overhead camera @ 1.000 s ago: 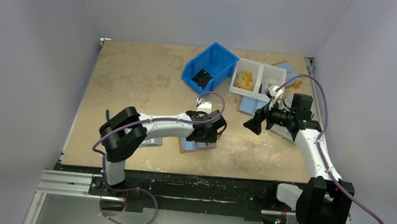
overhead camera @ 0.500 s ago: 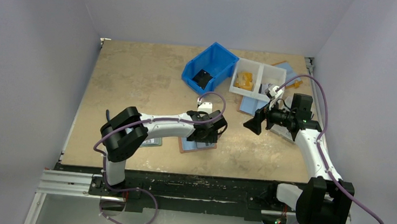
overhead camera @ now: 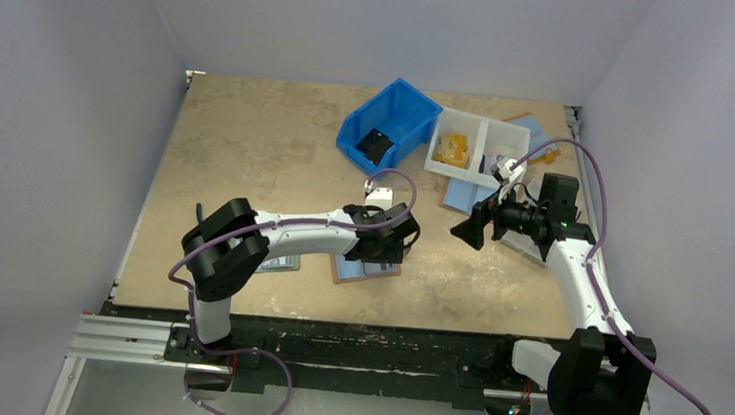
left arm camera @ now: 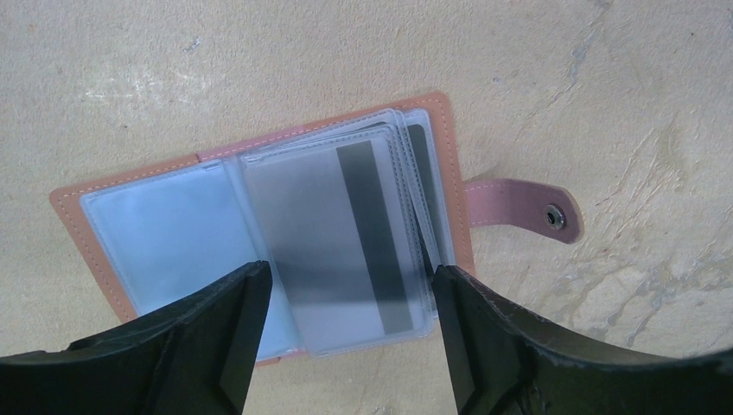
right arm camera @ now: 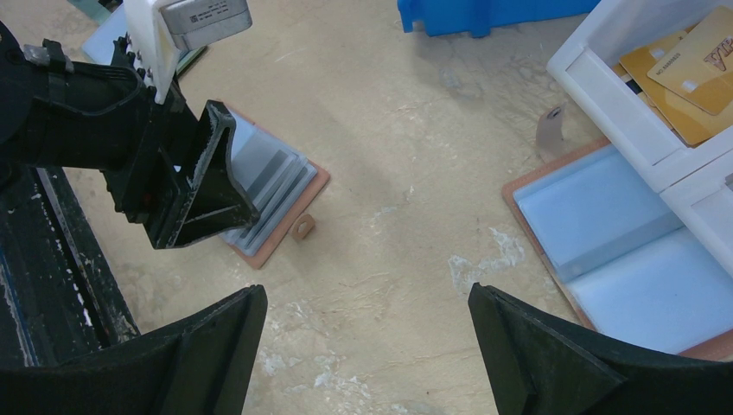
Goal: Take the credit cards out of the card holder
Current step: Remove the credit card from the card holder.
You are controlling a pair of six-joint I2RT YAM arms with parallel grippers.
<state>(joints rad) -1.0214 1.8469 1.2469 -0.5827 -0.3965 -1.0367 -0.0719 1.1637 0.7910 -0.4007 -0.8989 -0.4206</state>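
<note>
card holder (left arm camera: 173, 238) lies open by the middle of the counter's (overhead camera: 247, 157) near edge: salmon leather, snap tab (left arm camera: 527, 207) flung out, clear sleeves (left arm camera: 298, 233) fanned over a dark-striped card (left arm camera: 373, 233). left claw (left arm camera: 347, 298) hangs open astride the sleeves; right claw (right arm camera: 365, 303) gapes empty near the right edge. mottled beige counter, pale walls (overhead camera: 380, 18).

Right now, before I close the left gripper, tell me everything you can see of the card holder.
The card holder lies open and flat on the table. Its cover looks like salmon-brown leather with a stitched border and light-blue lining. Clear plastic sleeves are stacked on one half; the top one shows a card with a dark stripe. A snap tab with a metal stud sticks out sideways. The open left gripper straddles the sleeves; whether it touches them I cannot tell.
</note>
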